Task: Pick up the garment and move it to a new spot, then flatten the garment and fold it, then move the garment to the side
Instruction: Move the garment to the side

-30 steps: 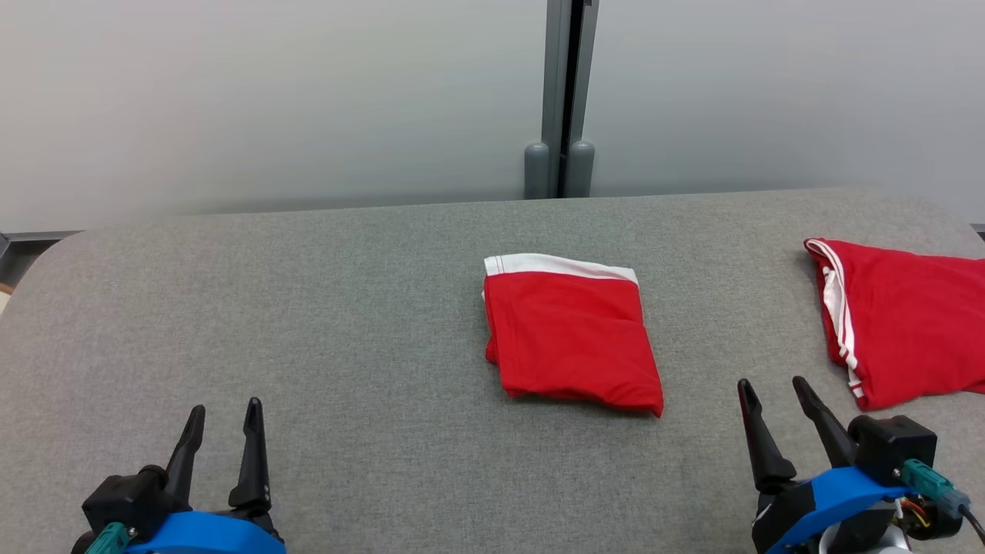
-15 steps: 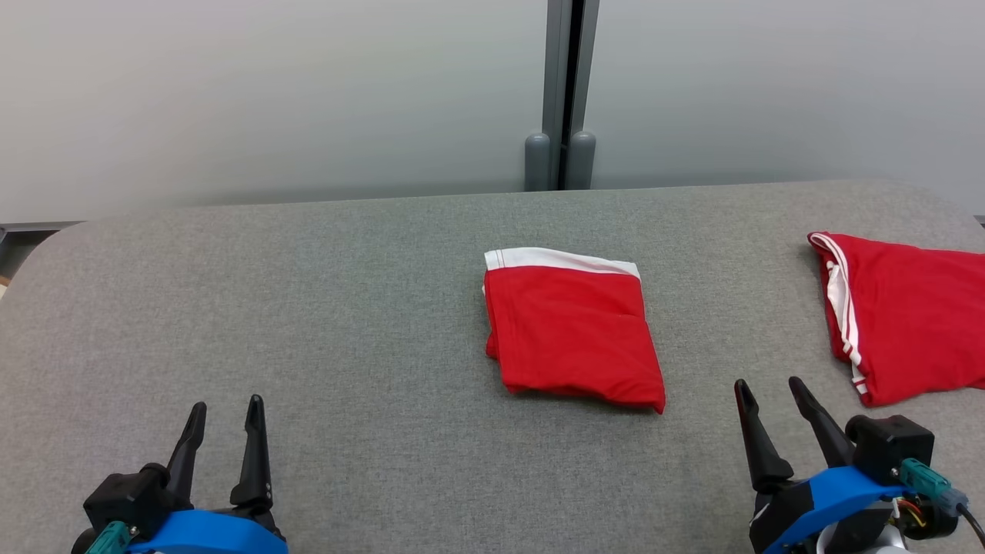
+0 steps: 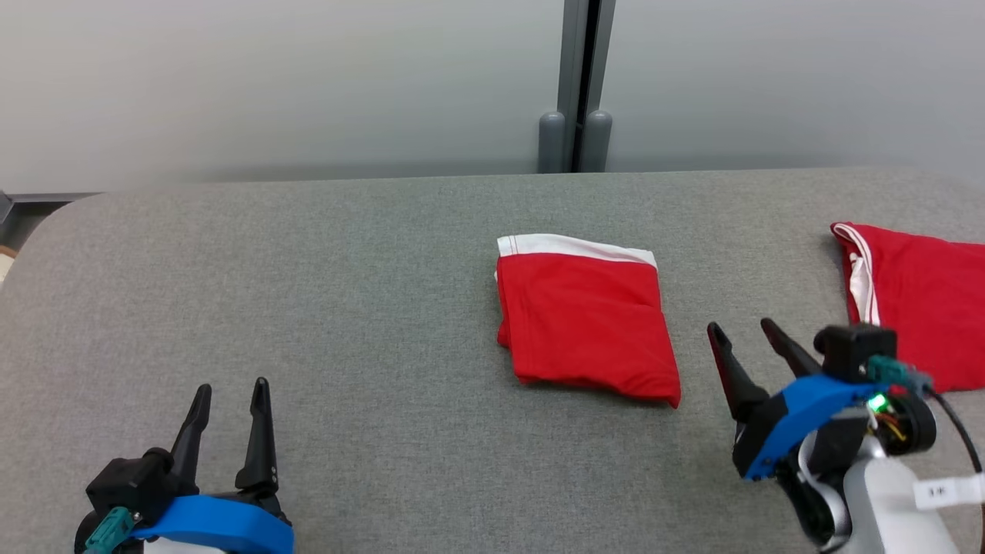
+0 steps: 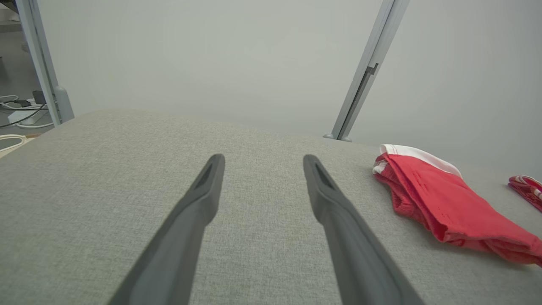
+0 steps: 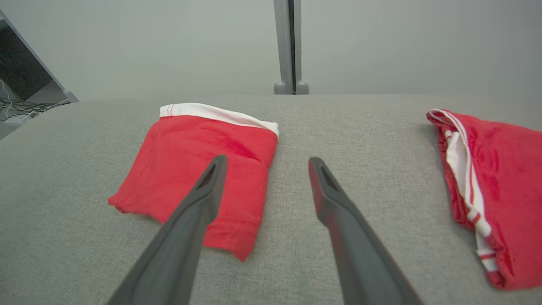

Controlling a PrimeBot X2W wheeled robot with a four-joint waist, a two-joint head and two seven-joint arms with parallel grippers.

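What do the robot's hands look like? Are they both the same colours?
Yes. The left gripper and right gripper each have two long black pointed fingers, a bright blue collar and a teal plug. The right one also has a green light, a black cable and a pale forearm with a white label.

Setting: robotics lab or test cell, screened off.
Enclosure: plain pale partition panels, joined by a grey metal post with two rounded feet.
Work surface: wide worktop covered in grey fabric, with rounded corners.
Floor past the panels: loose black and white cables.
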